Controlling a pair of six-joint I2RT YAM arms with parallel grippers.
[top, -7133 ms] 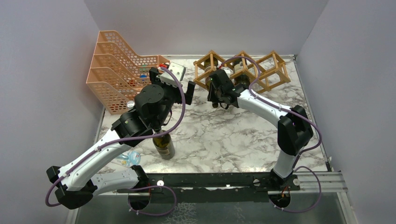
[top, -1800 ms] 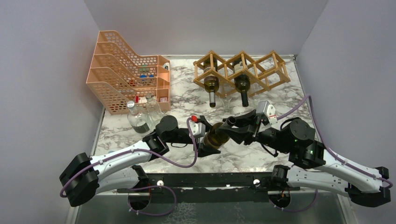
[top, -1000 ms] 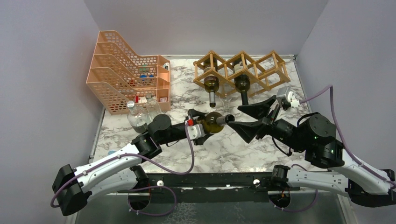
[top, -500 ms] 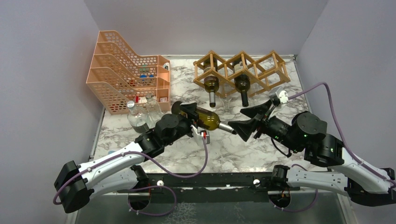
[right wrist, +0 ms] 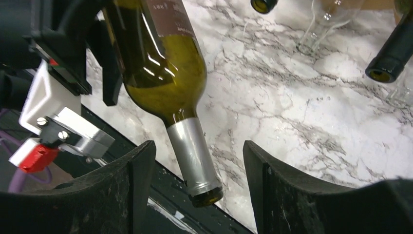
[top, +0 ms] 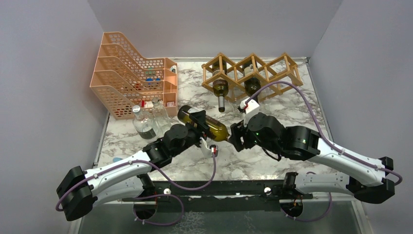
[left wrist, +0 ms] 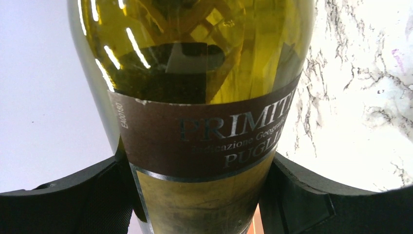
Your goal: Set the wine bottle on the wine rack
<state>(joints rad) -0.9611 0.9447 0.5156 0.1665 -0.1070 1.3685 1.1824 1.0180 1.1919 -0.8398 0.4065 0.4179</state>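
Observation:
My left gripper (top: 200, 130) is shut on the body of a green-glass wine bottle (top: 207, 126) with a brown label and holds it tilted above the table, its silver-foiled neck pointing right. In the left wrist view the bottle (left wrist: 204, 122) fills the frame between my fingers (left wrist: 73, 200). My right gripper (top: 235, 138) is open, and in the right wrist view (right wrist: 197, 190) its fingers (right wrist: 127, 195) stand either side of the bottle's neck (right wrist: 194, 158) without touching it. The wooden lattice wine rack (top: 285, 66) stands at the back right, with two dark bottles (top: 221, 88) lying in it.
An orange mesh file tray (top: 127, 73) stands at the back left, with two clear plastic bottles (top: 144, 125) in front of it. A clear wine glass (right wrist: 324, 22) lies on the marble table (top: 272, 114) by the rack, near the racked bottles' mouths (right wrist: 384, 66).
My right arm has moved up and away from the rack, and its open fingers now straddle the bottle's neck. My left gripper now holds the bottle.

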